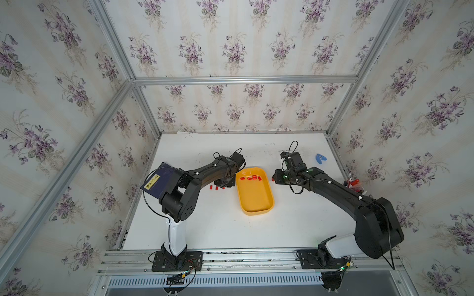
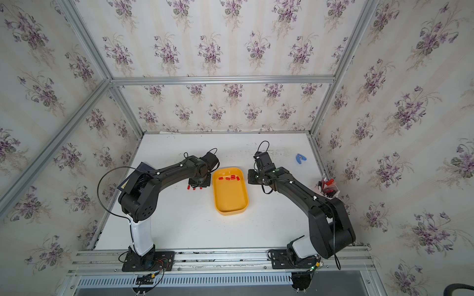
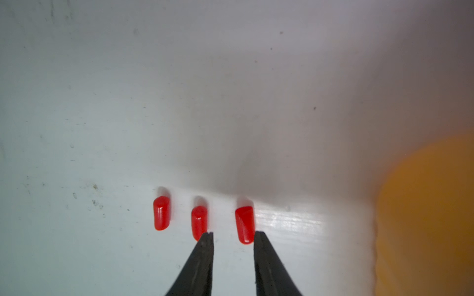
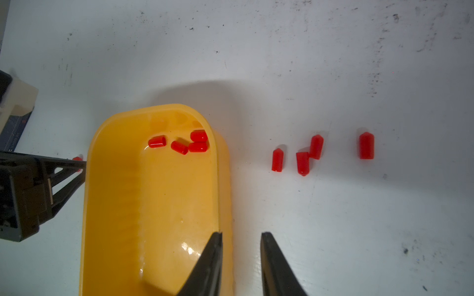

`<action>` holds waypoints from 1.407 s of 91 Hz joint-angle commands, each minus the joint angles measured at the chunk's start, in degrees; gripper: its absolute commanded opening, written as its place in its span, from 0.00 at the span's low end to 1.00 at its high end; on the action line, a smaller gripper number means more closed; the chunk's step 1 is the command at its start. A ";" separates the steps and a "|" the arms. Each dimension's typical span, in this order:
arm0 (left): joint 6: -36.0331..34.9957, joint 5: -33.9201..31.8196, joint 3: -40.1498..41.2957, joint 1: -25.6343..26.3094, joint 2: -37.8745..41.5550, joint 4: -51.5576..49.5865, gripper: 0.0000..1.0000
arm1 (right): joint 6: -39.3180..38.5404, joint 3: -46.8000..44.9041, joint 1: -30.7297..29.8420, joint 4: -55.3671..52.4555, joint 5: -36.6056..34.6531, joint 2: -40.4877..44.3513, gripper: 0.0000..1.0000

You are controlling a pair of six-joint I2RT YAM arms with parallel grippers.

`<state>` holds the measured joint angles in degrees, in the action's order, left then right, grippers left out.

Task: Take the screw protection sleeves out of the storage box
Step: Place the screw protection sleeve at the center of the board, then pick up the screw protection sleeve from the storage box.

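Observation:
The yellow-orange storage box (image 1: 256,211) lies mid-table, with several red screw protection sleeves (image 1: 254,177) at its far end, also seen in the right wrist view (image 4: 179,148). Three sleeves (image 1: 217,188) lie in a row on the table left of the box. My left gripper (image 3: 233,233) is open just above them. One sleeve (image 3: 245,225) lies on the table touching one fingertip, and another (image 3: 199,223) lies by the other tip. My right gripper (image 4: 241,234) is open, its jaws in the air above and just right of the box's right wall (image 4: 225,205). Several more sleeves (image 4: 302,164) lie on the table right of the box.
A dark navy booklet (image 1: 156,184) lies under the left arm's elbow. A small blue object (image 1: 320,159) sits at the back right. A clear bag with red-capped items (image 1: 355,184) lies by the right wall. Aluminium frame rails edge the table.

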<state>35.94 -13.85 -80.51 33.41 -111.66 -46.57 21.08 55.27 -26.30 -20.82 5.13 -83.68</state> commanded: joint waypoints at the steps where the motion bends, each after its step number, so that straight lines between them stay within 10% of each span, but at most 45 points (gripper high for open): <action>1: -0.17 0.31 -1.14 0.08 2.16 -2.28 0.33 | 0.20 0.84 -0.06 -0.33 0.70 0.28 0.31; 76: -4.52 19.81 9.34 -1.06 33.48 1.69 0.53 | -0.10 19.21 -12.94 -13.33 -11.09 -15.44 0.31; 128: -6.47 21.80 12.68 -1.48 37.22 3.88 0.51 | -2.07 24.51 -15.62 -13.16 -19.89 -26.34 0.31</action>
<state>30.76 7.66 -67.83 32.12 -74.46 -43.57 19.55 79.05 -41.93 -33.67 -11.70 -108.81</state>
